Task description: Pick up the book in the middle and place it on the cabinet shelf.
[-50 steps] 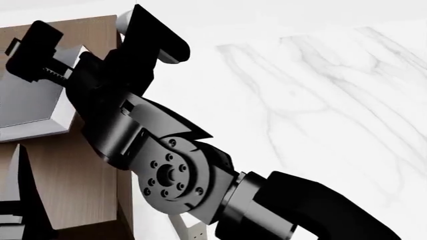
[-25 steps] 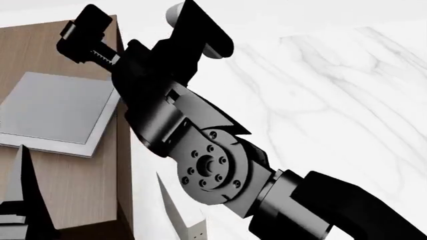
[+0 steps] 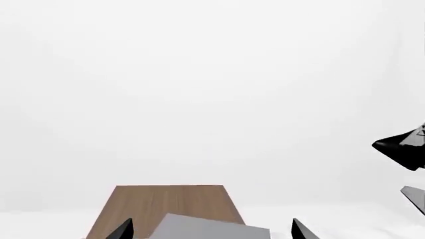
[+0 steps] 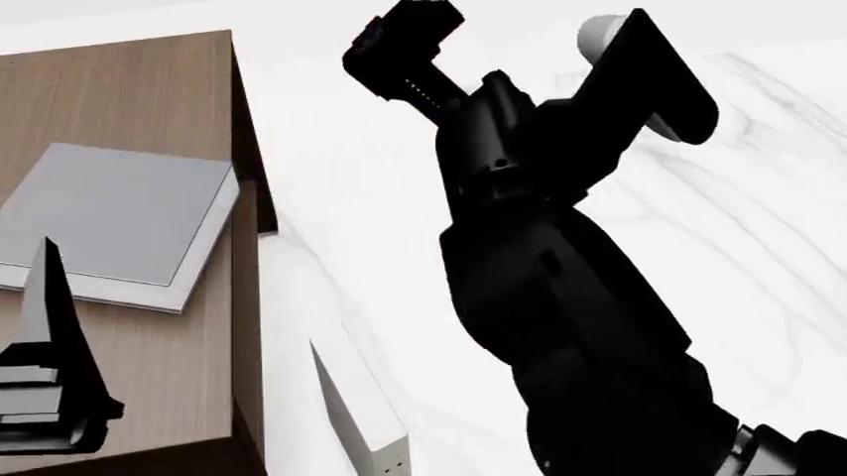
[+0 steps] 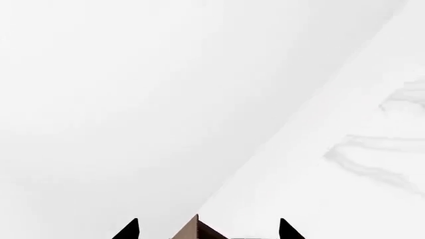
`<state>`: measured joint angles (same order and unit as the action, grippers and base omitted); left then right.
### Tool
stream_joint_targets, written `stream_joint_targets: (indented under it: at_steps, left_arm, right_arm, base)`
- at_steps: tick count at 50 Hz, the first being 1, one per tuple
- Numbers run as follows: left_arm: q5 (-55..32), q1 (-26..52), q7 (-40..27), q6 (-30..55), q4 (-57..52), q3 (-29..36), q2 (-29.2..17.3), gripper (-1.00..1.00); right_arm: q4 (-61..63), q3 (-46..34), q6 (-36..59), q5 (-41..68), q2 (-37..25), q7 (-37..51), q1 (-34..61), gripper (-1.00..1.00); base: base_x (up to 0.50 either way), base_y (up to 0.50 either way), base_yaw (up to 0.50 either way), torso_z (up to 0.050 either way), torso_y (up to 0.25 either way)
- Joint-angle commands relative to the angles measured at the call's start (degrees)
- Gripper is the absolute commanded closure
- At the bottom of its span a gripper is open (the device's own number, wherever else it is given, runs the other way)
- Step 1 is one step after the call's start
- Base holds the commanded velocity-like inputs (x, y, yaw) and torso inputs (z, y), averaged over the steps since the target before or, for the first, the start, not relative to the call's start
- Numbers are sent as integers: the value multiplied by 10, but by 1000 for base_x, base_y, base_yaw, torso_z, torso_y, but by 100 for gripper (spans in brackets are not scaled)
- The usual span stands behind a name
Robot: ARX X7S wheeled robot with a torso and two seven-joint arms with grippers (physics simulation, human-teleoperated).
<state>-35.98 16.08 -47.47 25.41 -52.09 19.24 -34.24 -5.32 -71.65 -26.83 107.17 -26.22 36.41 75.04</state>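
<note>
The grey book (image 4: 119,213) lies flat on the brown cabinet (image 4: 146,89), near its right edge, with white page edges facing me. My right gripper (image 4: 523,50) is open and empty, raised to the right of the cabinet and apart from the book. My left gripper (image 4: 47,327) shows at the lower left, just in front of the book. In the left wrist view the left gripper (image 3: 211,231) is open, with the book (image 3: 209,229) and cabinet top (image 3: 166,201) beyond its tips. In the right wrist view the right gripper (image 5: 208,230) is open, with a cabinet corner (image 5: 192,230) between its tips.
A pale book with small dots (image 4: 360,421) stands on edge below the cabinet's right side. The white marbled surface (image 4: 755,248) spreads to the right. My right arm (image 4: 569,327) fills the middle of the head view.
The book went from tilted in the right gripper's reach to lying flat on the cabinet top. The right arm has swung right and away from the cabinet. The left gripper rose slightly.
</note>
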Motion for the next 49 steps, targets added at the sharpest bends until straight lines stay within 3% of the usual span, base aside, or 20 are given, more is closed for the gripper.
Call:
stream_joint_targets:
  at_steps: [1, 10, 19, 31, 49]
  left_arm:
    - [-71, 177, -19, 106, 13, -7, 13, -100]
    - [-180, 458, -41, 244, 56, -20, 39, -100]
    - [-111, 644, 55, 245, 224, 43, 84, -100]
    - [-58, 704, 102, 206, 330, 84, 125, -100]
    - [-37, 754, 127, 195, 392, 98, 139, -100]
  right_arm:
    - [117, 14, -84, -136, -134, 124, 6, -100]
    - [174, 22, -20, -198, -197, 191, 112, -100]
    - [108, 18, 105, -172, -182, 163, 243, -100]
    - [93, 24, 132, -161, -170, 154, 276, -100]
    - [84, 32, 161, -154, -166, 140, 311, -100]
  base:
    - [0, 0, 0, 0, 0]
    - [0, 0, 0, 0, 0]
    - [0, 0, 0, 0, 0]
    - [0, 0, 0, 0, 0]
    - [0, 0, 0, 0, 0]
